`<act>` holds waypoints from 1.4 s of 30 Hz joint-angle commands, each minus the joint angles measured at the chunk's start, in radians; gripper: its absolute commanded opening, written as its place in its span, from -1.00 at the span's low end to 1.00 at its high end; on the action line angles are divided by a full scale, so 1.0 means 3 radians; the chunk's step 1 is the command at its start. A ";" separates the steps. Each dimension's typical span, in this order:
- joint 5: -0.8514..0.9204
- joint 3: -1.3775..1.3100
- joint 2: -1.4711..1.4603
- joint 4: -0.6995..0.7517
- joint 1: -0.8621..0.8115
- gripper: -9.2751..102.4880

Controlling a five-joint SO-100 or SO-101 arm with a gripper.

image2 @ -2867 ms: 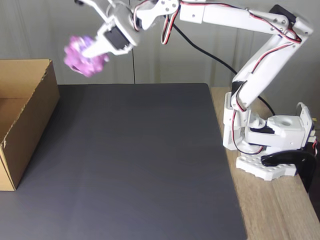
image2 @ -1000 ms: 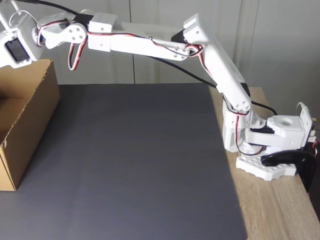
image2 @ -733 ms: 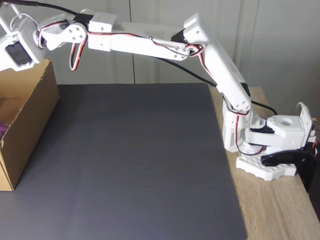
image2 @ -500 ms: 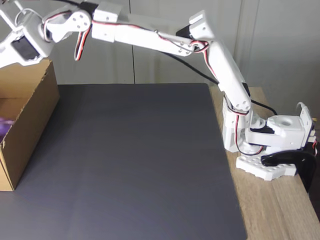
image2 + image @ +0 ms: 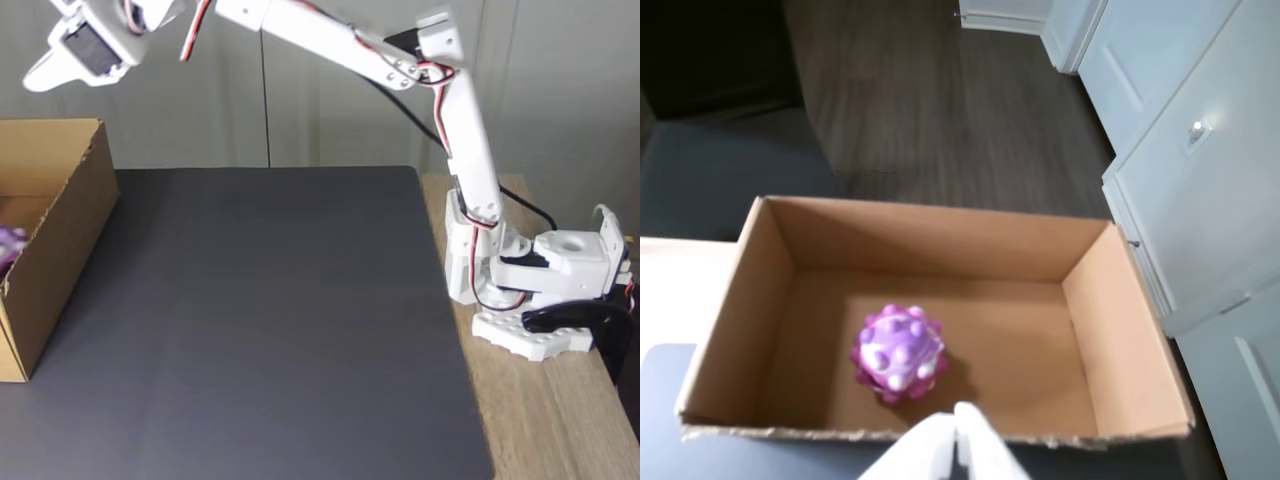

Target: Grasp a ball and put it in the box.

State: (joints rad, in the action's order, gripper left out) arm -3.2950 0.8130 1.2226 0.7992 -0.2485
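Gripper (image 5: 956,440) fingers pressed together, holding nothing, hanging in the air above the box's near wall in the wrist view; in the fixed view it (image 5: 40,74) sits high over the box (image 5: 60,220). Ball (image 5: 899,352) rests on the box (image 5: 1100,300) floor, left of center, clear of the walls. Box stands on the dark mat (image 5: 270,320).

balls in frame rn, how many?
1. The bumpy purple ball sits on the floor of the cardboard box, left of centre in the wrist view; the fixed view shows a sliver of it at the left edge.
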 commanded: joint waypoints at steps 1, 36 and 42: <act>-0.0005 -0.0112 0.0297 0.0245 -0.0026 -0.84; 0.0419 0.4535 0.3825 -0.0782 -0.0271 -0.84; 0.0435 0.4899 0.4111 -0.0757 -0.0276 -0.84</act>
State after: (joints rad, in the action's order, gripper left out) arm -3.1692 2.2734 2.4160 0.5814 -0.3313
